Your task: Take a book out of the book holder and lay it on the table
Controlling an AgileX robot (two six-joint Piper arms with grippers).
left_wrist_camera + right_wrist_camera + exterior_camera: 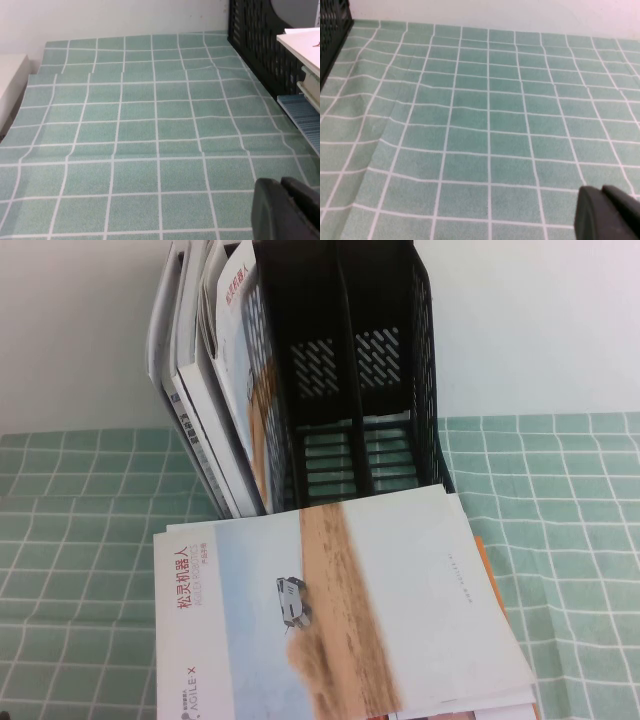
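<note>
Nearest to the camera in the high view, a booklet (340,610) with a desert photo and a small robot on its cover is seen lying flat on the desk (580,540), which is covered with a green checked cloth. More sheets or booklets are stacked under it, and an orange edge is visible at its right side. So the task is judged to be mostly done, or done: one book is already laid down.

Neither arm is seen in the high view. The left gripper (287,210) is shown only as a dark part at the corner of the left wrist view, low over bare cloth, with the stack and the holder near it at one side. The right gripper (607,212) is shown the same way, over bare cloth, with only a corner of the holder visible. For both, the jaws are closed. Nothing is seen held.

Behind the booklet, the black book holder (340,370) is standing. Its left compartment is filled with upright booklets (215,390); the other two are empty.
</note>
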